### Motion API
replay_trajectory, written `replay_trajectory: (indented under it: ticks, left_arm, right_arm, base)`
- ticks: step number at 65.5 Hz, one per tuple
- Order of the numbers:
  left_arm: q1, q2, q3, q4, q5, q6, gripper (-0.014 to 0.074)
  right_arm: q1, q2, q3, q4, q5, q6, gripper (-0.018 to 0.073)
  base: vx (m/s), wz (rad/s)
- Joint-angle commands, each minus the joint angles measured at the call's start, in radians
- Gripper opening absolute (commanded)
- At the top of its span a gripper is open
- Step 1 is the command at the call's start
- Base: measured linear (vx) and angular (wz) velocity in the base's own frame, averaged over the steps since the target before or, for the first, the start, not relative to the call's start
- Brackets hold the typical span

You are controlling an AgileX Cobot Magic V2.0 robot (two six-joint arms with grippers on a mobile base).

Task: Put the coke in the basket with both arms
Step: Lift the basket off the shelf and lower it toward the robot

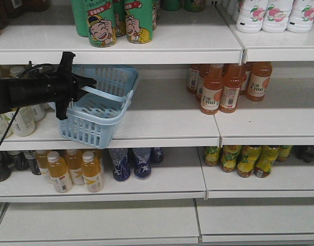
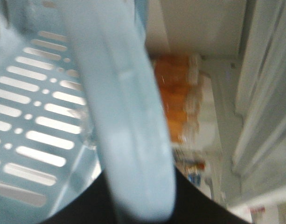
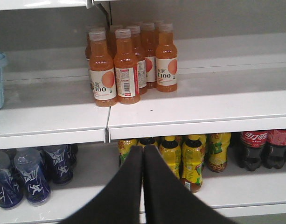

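1. white shelving; the blue basket [image 1: 98,130] sits at the middle shelf's [image 1: 167,128] left front edge.
2. left gripper [image 1: 89,84] is clamped on its handle [image 1: 108,95].
3. right gripper's [image 3: 143,151] jaws meet, empty, before yellow-green bottles [image 3: 126,65].

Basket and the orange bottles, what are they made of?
The basket looks like light blue moulded plastic, smooth and slightly shiny, with slots through its walls. The orange bottles seem to be clear plastic, since the drink shows through, but glass can't be ruled out.

Light blue slotted basket [image 1: 98,123]; black left pincer [image 1: 90,85]; white shelf [image 1: 167,123]; orange bottles [image 1: 223,89] with white labels; green cans [image 1: 101,23] with cartoon faces; dark cola [image 3: 254,150], red labels.
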Motion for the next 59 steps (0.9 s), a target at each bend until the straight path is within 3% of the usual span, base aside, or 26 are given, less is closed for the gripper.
replay_trajectory:
  ticks: [1, 11, 19, 25, 34, 48, 59]
  left_arm:
    - [-0.005, -0.056, -0.028, -0.071, 0.2, 0.037, -0.0008]
    - [-0.005, -0.062, -0.028, -0.053, 0.379, 0.074, -0.0008]
    - [-0.007, -0.097, -0.014, 0.01, 0.483, 0.081, -0.0008]
    - [-0.009, -0.154, 0.057, 0.045, 0.486, 0.088, -0.0008]
    - [-0.009, -0.271, 0.222, 0.049, 0.469, 0.174, -0.0008]
    - [-0.009, -0.393, 0.47, 0.05, 0.548, 0.273, -0.0008]
    - [-0.041, -0.446, 0.643, 0.058, 0.547, 0.344, -0.0008]
  right_arm:
    - [-0.005, 0.014, 0.006, -0.007, -0.072, -0.009, -0.001]
    - [-0.005, 0.014, 0.006, -0.007, -0.072, -0.009, -0.001]
    - [-0.005, 0.014, 0.006, -0.007, -0.072, -0.009, -0.001]
    - [-0.005, 0.014, 0.006, -0.007, -0.072, -0.009, -0.001]
    - [-0.005, 0.014, 0.006, -0.007, -0.072, -0.009, -0.001]
    - [-0.005, 0.014, 0.006, -0.007, -0.072, -0.009, -0.001]
    - [-0.005, 0.014, 0.006, -0.007, -0.072, -0.009, -0.001]
  base:
    - [0.0, 0.0]
    - [0.0, 0.0]
    - [0.0, 0.0]
    - [0.0, 0.0]
    - [0.0, 0.0]
    - [0.0, 0.0]
    - [0.0, 0.0]
